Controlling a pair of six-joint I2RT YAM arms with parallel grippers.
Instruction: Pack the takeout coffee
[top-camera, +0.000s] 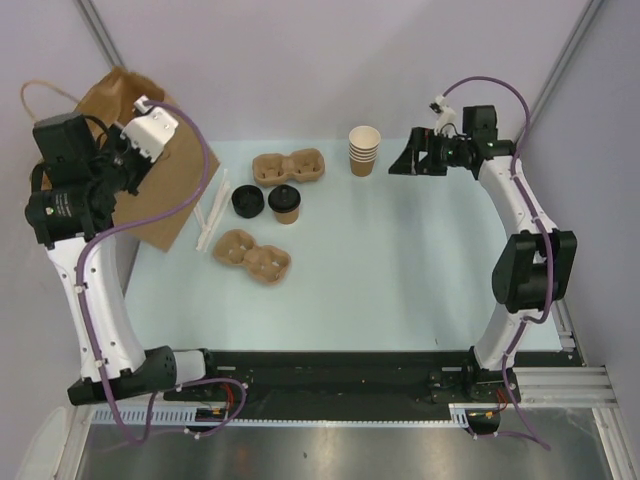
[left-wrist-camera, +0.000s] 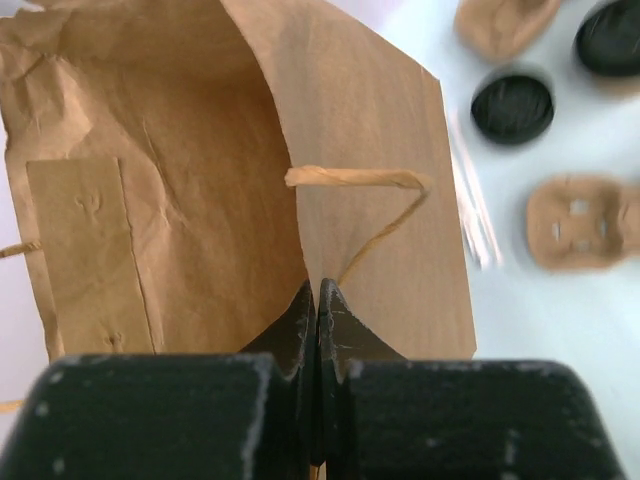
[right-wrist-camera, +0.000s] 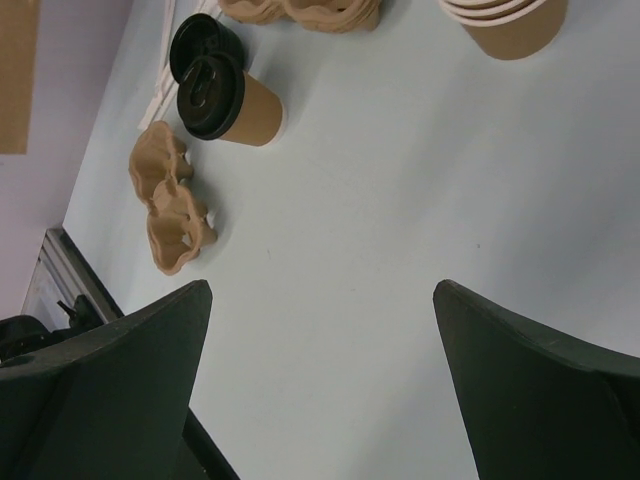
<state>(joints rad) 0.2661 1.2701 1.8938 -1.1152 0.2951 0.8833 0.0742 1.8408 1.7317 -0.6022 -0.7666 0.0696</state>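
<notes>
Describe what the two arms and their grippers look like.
Both arms are alike: the left arm and right arm have smooth white links between chunky black joint housings, and a purple cable loops along each. The left gripper and right gripper have matte black fingers tapering to wedge-shaped tips. A white camera housing sits at the left wrist.

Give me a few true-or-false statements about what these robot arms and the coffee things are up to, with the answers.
1. The left gripper is pinched shut on the paper bag. True.
2. The takeout coffee is already inside the bag. False: it stands on the table beside a loose black lid.
3. The right gripper holds a cup. False: its jaws stand open and empty.
4. Two cup carriers lie on the table. True.
</notes>
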